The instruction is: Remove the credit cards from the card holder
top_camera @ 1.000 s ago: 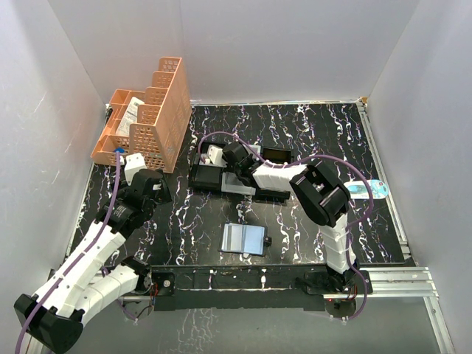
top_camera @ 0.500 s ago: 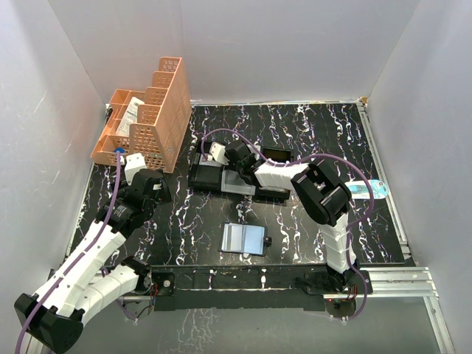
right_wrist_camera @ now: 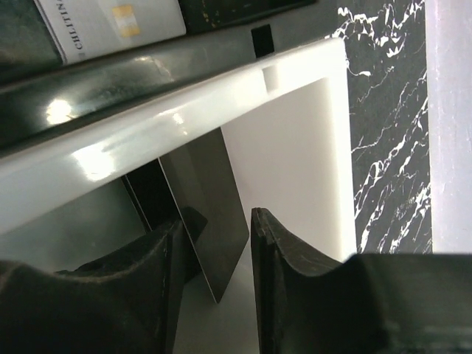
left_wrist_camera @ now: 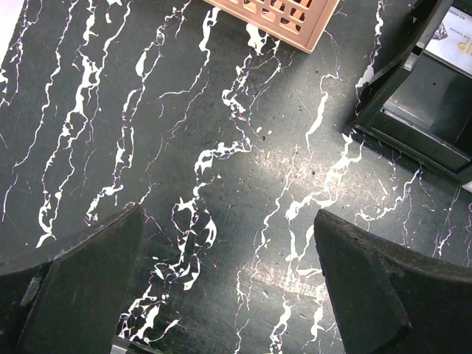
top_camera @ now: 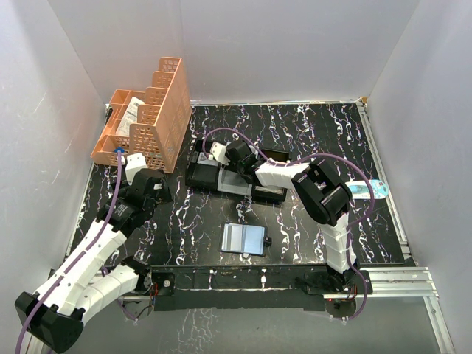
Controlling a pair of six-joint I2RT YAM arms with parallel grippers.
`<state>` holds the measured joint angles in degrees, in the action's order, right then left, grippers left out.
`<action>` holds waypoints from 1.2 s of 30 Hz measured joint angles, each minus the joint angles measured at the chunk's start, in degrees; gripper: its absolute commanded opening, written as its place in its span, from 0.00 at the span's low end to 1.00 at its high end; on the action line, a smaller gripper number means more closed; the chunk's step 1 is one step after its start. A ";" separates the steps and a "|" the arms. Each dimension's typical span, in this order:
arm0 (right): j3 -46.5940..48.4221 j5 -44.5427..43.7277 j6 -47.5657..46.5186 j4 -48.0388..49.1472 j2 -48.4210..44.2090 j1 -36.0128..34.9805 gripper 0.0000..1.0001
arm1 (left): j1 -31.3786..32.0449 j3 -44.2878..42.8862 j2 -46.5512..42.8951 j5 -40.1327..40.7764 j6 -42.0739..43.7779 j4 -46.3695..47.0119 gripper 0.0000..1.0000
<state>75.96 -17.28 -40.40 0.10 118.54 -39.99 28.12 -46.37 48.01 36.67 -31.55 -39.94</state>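
Right wrist: right fingers [right_wrist_camera: 291, 258] slightly parted, dark card [right_wrist_camera: 212, 193] between, inside tray [right_wrist_camera: 295, 147]; left fingers [left_wrist_camera: 369, 287] wide.

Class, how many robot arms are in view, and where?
2. The left arm runs up the left side, ending beside the orange basket; the right arm bends over the black-and-white tray. None seems hidden.

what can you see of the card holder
The card holder is a thin grey-blue case of two panels lying side by side, flat on the black marbled table, near its front edge. A small black tab sticks out at its right edge. Its contents cannot be made out. Only the table touches it.
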 measured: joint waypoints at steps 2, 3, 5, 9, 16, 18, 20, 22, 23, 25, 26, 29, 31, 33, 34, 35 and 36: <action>0.00 0.72 0.15 -0.17 -0.02 0.02 0.40 | -0.07 0.00 0.13 0.02 -0.04 -0.04 0.99; 0.00 0.94 0.22 -0.28 -0.09 0.02 0.40 | -0.11 0.00 0.22 0.04 -0.09 -0.07 0.99; 0.00 1.44 0.28 -0.66 -0.33 0.04 0.41 | -0.24 0.00 0.50 0.04 -0.22 -0.33 0.99; 0.00 2.89 0.90 -1.88 -0.87 0.26 0.45 | -0.26 0.00 0.63 0.02 -0.44 -0.79 0.99; 0.76 4.37 1.55 -3.41 -1.07 0.50 0.49 | -0.31 0.00 0.63 0.00 -0.50 -0.85 0.99; 1.03 4.96 1.64 -3.87 -1.16 0.63 0.50 | -0.31 0.00 0.63 -0.02 -0.52 -0.85 0.99; 1.51 5.64 1.84 -4.87 -1.27 0.70 0.51 | -0.33 0.00 0.63 -0.02 -0.52 -0.83 0.99; 1.55 6.38 2.14 -5.66 -1.64 0.74 0.52 | -0.39 0.00 0.63 -0.04 -0.52 -0.83 0.99; 1.57 7.72 2.82 -6.73 -2.60 0.74 0.53 | -0.48 0.00 0.63 -0.07 -0.52 -0.83 0.99; 1.64 8.20 3.23 -6.99 -3.10 0.74 0.54 | -0.52 0.00 0.63 -0.07 -0.52 -0.83 0.99; 1.73 8.63 3.58 -7.30 -3.54 0.74 0.54 | -0.55 0.00 0.63 -0.07 -0.52 -0.83 0.99; 2.08 10.91 5.99 -7.87 -5.88 0.74 0.56 | -0.59 0.00 0.63 -0.09 -0.52 -0.83 0.99; 2.27 12.70 8.63 -7.82 -8.28 0.72 0.58 | -0.59 0.00 0.63 -0.09 -0.57 -0.83 0.99; 2.21 14.21 12.22 -7.65 -11.19 0.72 0.60 | -0.59 0.00 0.63 -0.09 -0.61 -0.85 0.99; 1.92 14.95 14.40 -7.23 -13.18 0.72 0.61 | -0.59 0.00 0.61 -0.09 -0.61 -0.83 0.99; 1.05 15.69 16.96 -6.16 -15.61 0.72 0.63 | -0.59 0.00 0.61 -0.09 -0.63 -0.85 0.99; -0.37 16.22 19.58 -4.81 -18.47 0.72 0.65 | -0.59 0.00 0.55 -0.11 -0.63 -0.85 0.99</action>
<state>75.59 -1.06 -20.82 -4.71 100.07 -39.27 27.53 -46.37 48.56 36.56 -32.18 -40.80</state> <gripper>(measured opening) 0.605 0.986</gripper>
